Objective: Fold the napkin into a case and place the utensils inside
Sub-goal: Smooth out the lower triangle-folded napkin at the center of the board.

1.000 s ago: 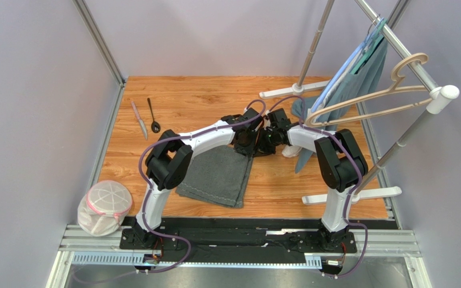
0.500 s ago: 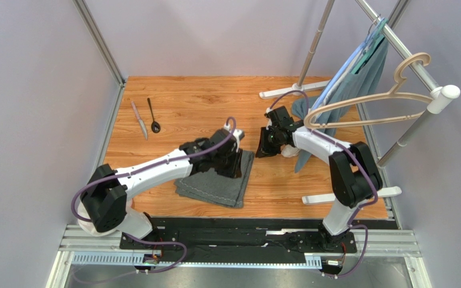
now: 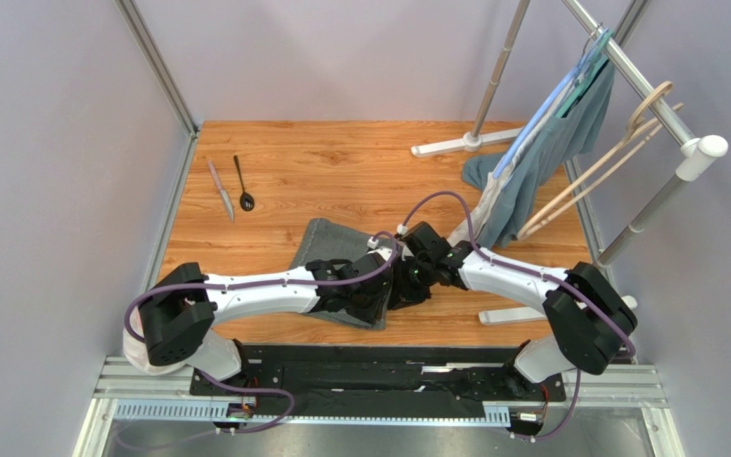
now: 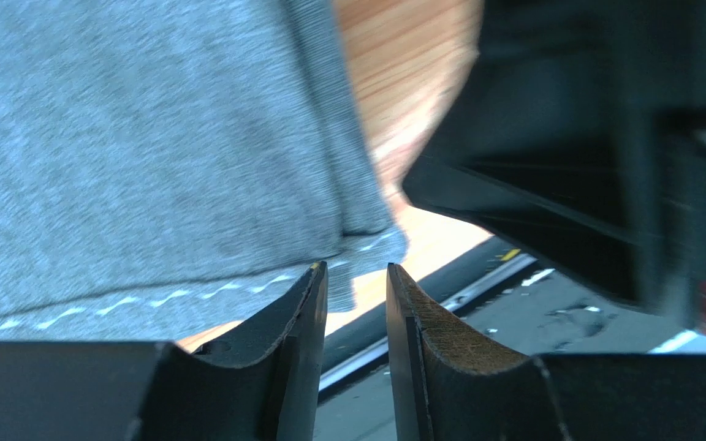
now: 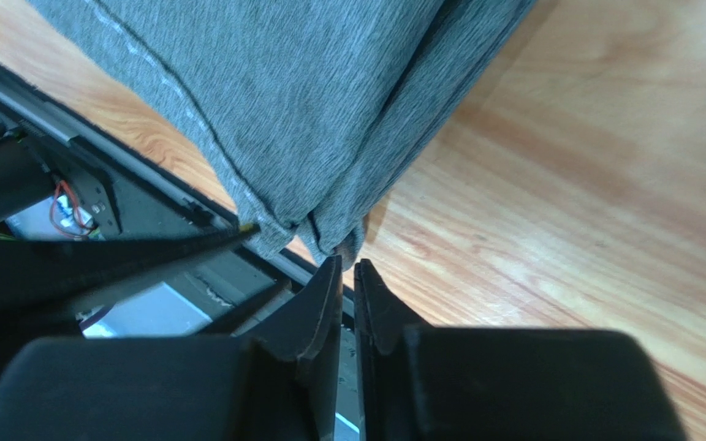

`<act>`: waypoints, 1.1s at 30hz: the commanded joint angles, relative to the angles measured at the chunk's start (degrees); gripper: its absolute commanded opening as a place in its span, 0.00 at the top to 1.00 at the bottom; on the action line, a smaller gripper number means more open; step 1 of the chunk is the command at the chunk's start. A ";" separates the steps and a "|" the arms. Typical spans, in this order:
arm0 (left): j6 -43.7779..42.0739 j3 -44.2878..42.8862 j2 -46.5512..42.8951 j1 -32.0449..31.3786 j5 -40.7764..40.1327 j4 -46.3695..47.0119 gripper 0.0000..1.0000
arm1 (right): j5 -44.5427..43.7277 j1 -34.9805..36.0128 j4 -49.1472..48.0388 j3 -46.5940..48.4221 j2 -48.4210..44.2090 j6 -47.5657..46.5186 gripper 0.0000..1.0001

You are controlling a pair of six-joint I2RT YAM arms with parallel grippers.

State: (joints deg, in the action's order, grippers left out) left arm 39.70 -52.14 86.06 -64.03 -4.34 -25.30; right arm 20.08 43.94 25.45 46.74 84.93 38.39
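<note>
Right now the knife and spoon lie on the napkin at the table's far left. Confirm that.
Wrong. The knife and spoon lie on the bare wooden table, apart from the napkin, at the table's far left. The top external view shows it.

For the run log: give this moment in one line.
napkin: folded; left gripper: slightly open, empty, near edge; right gripper: at corner, grip unclear; knife, spoon: untouched
</note>
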 commanded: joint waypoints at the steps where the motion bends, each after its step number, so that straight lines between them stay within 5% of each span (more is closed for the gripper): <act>1: 1.60 1.95 -2.57 -0.13 -2.78 1.04 0.61 | 2.07 1.67 -6.89 -3.14 -2.57 4.23 0.89; 24: 4.68 4.94 -5.20 -0.39 0.73 2.63 0.59 | 3.83 3.78 -16.75 -7.98 4.72 8.19 1.00; 33: 3.98 1.08 0.95 -2.32 -0.05 0.25 0.58 | 3.30 3.78 -19.11 -10.70 4.28 9.07 1.00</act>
State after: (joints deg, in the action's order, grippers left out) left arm 43.64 -47.68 84.31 -64.97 -3.49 -23.40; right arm 24.36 47.44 9.41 37.63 89.06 46.70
